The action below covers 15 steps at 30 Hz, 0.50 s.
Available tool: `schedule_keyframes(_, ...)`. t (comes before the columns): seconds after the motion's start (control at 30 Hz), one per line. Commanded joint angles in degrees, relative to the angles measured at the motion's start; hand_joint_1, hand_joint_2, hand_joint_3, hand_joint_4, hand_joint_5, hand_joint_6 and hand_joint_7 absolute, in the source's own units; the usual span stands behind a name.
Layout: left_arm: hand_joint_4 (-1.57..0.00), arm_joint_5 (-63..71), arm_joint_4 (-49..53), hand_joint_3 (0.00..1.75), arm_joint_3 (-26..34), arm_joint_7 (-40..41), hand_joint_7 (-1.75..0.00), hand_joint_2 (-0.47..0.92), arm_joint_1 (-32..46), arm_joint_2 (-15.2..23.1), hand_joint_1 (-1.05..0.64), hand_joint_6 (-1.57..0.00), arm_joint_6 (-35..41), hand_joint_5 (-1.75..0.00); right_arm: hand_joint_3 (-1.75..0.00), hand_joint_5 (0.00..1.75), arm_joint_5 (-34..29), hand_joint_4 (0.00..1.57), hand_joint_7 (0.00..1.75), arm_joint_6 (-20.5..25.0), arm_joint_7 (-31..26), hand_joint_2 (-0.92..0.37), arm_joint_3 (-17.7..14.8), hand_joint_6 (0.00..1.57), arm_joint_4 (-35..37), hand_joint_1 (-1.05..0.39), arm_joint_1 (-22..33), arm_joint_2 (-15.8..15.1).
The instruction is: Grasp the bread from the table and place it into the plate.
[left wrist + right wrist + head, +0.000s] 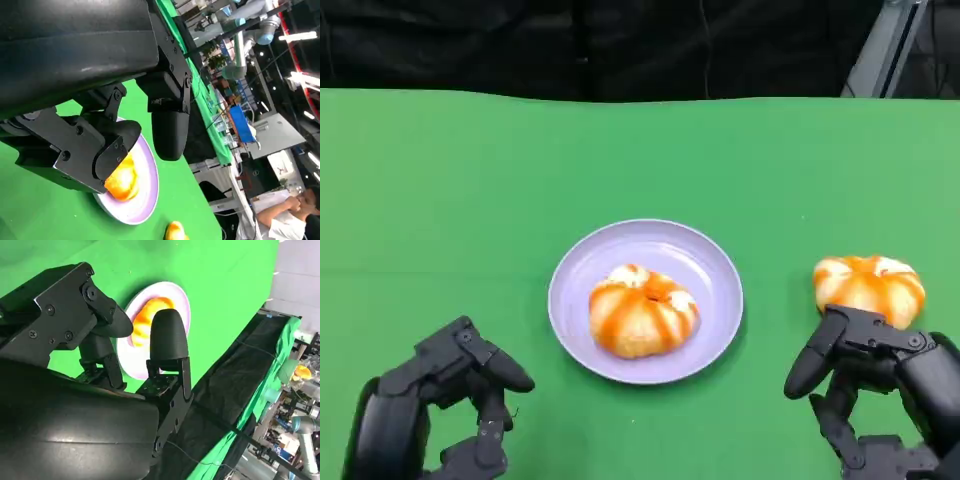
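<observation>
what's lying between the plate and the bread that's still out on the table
Nothing: in the head view, bare green table separates the plate from the loose bread, with the right hand just below that bread.

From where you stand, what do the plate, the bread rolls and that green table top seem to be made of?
The plate looks like smooth lavender plastic or glazed ceramic: even colour, soft sheen.

The bread on the plate and the bread on the table look glossy, with orange stripes. They are possibly plastic models; I can't tell.

The table seems covered in matte green cloth: no glare, and it drapes over the edge in the right wrist view.

no readable text — none anywhere
</observation>
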Motion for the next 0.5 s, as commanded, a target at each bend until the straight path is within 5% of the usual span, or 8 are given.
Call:
schedule_keyframes(0.03, -0.80, -1.76, 1.22, 1.30, 0.91, -0.76, -1.50, 0.47, -0.61, 0.53, 0.05, -0.75, -0.90, -1.75, -1.19, 1.60, 0.24, 0.78, 1.38, -0.61, 0.00, -0.41, -0.41, 0.70, 0.72, 0.07, -0.20, -0.61)
schedule_keyframes(0.5, -0.82, -0.80, 3.37, 1.31, 2.18, -0.67, -1.47, 0.45, -1.58, 1.07, 0.04, -0.77, -3.49, -1.69, -1.20, 1.65, -0.12, 0.79, 1.40, -0.02, -0.47, -0.43, 0.93, 0.71, 0.56, 0.10, 0.02, 0.05)
